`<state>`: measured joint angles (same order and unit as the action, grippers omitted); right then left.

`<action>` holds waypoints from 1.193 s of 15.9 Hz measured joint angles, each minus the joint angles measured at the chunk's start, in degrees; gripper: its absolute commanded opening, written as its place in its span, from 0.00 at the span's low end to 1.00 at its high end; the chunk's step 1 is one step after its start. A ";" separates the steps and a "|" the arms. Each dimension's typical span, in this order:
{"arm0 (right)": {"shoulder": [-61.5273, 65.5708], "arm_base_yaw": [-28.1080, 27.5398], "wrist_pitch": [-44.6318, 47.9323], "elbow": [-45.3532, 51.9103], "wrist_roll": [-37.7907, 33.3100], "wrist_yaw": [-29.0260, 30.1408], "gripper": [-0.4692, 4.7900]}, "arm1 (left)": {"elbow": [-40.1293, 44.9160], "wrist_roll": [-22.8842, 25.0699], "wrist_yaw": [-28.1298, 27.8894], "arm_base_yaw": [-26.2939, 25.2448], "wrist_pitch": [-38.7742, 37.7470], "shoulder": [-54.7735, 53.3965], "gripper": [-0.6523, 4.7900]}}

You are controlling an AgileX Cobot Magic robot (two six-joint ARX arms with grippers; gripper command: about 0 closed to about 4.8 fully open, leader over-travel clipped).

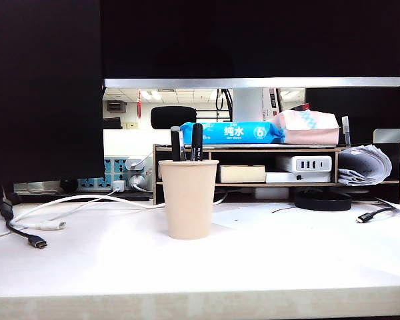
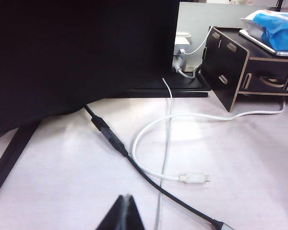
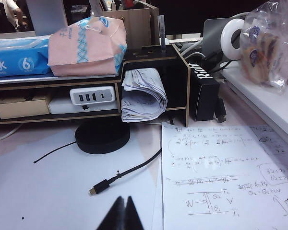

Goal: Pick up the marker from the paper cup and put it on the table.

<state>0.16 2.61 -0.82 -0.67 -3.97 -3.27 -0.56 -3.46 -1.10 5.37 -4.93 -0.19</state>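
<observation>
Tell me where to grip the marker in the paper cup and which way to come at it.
Grip the marker on its exposed upper barrel, just above the paper cup rim, coming straight down from above. It stands nearly upright with only its top clear, and a second dark pen stands close beside it, so a side approach looks crowded. The left gripper and right gripper are shut, away from the cup.

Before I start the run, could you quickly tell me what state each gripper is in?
Left gripper: shut, empty, low above the table.
Right gripper: shut, empty, beside the handwritten sheet.
</observation>
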 measured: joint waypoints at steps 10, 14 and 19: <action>0.00 0.00 0.02 0.00 0.00 0.00 0.08 | 0.02 0.00 -2.78 13.90 -0.02 0.00 0.11; 0.00 0.00 0.11 0.00 -0.61 2.40 0.08 | 0.07 0.00 -2.60 29.11 -0.02 0.00 0.11; 0.00 0.02 3.65 -0.04 -19.04 12.76 0.08 | 0.07 0.00 -2.58 32.52 -0.02 -0.02 0.11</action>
<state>0.16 2.63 2.83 -0.71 -23.00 9.50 -0.49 -3.46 -3.68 37.89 -4.95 -0.21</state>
